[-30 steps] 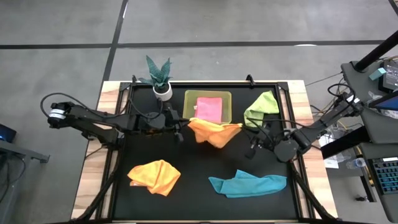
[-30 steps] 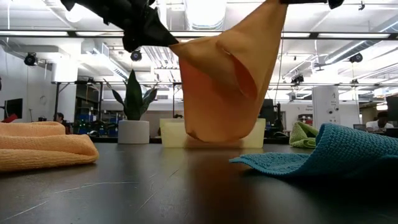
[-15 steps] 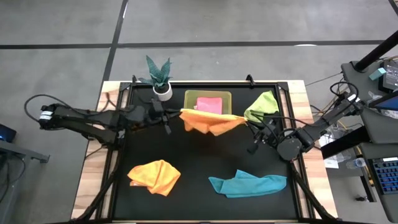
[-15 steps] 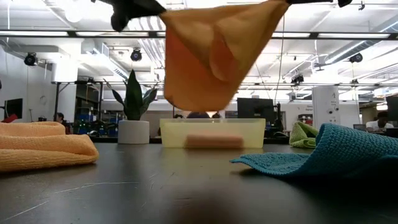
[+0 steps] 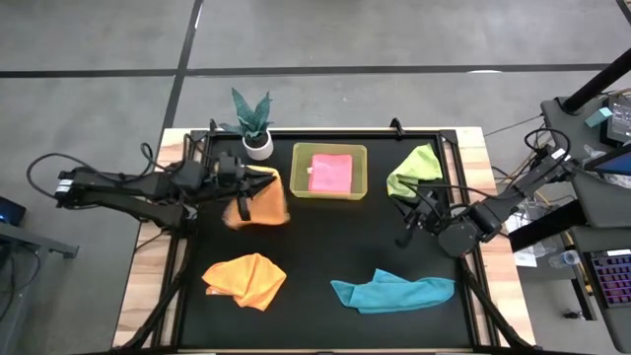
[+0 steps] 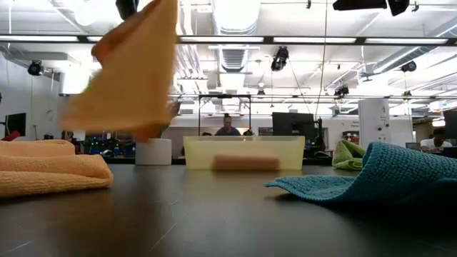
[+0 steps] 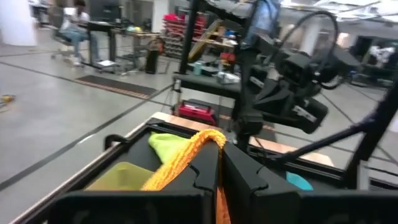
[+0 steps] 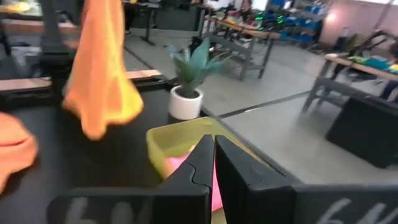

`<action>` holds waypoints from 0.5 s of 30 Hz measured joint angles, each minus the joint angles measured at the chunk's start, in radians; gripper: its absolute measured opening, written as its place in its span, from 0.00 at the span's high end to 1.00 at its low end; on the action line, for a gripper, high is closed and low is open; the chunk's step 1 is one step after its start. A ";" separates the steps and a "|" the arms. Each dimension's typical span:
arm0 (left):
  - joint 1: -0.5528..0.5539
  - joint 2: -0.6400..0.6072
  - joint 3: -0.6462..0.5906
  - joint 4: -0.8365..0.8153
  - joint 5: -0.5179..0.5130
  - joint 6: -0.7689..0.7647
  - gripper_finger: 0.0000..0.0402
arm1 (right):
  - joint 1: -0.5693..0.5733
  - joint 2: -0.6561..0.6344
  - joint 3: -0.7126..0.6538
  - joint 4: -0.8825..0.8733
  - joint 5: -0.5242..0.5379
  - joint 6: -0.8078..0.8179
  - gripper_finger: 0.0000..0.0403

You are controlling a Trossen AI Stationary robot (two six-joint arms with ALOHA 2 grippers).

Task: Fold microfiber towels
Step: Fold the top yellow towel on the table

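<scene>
From where I stand, the left tool (image 5: 240,187) is up off the table (image 5: 325,247), over its back left part, with its fingers pinched tight on one orange-yellow towel (image 5: 264,200). That towel hangs free in the air from the tool, just beside the small potted plant (image 5: 252,120) and to the left of the yellow-green bin (image 5: 329,170). In the left wrist view the towel's edge (image 7: 186,158) runs up between the two dark fingers, which stand pressed together on it.

The right tool (image 5: 404,223) sits above the table's right side, near the lime green towel (image 5: 416,170). Its fingers (image 8: 200,163) are closed against each other and hold nothing.

The pink towel (image 5: 331,173) lies flat inside the bin. The lime green towel is bunched at the back right of the table, just right of the bin. The second orange-yellow towel (image 5: 245,278) lies crumpled at the front left, and the teal towel (image 5: 393,292) is spread long and rumpled at the front right. In the low view the hanging towel (image 6: 132,78) shows well above the table, left of the bin (image 6: 243,153).
</scene>
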 joint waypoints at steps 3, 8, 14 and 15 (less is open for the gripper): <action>0.000 0.036 0.000 0.031 0.001 -0.011 1.00 | -0.001 0.008 0.000 0.005 -0.074 0.031 0.98; 0.000 0.080 0.000 0.114 0.005 -0.023 1.00 | 0.000 0.059 0.000 0.008 -0.135 0.084 0.94; -0.001 0.156 0.004 0.312 0.006 -0.048 1.00 | -0.003 0.180 0.000 0.119 -0.136 0.087 0.78; -0.001 0.173 0.005 0.338 0.005 -0.055 1.00 | -0.005 0.201 0.000 0.164 -0.135 0.060 0.75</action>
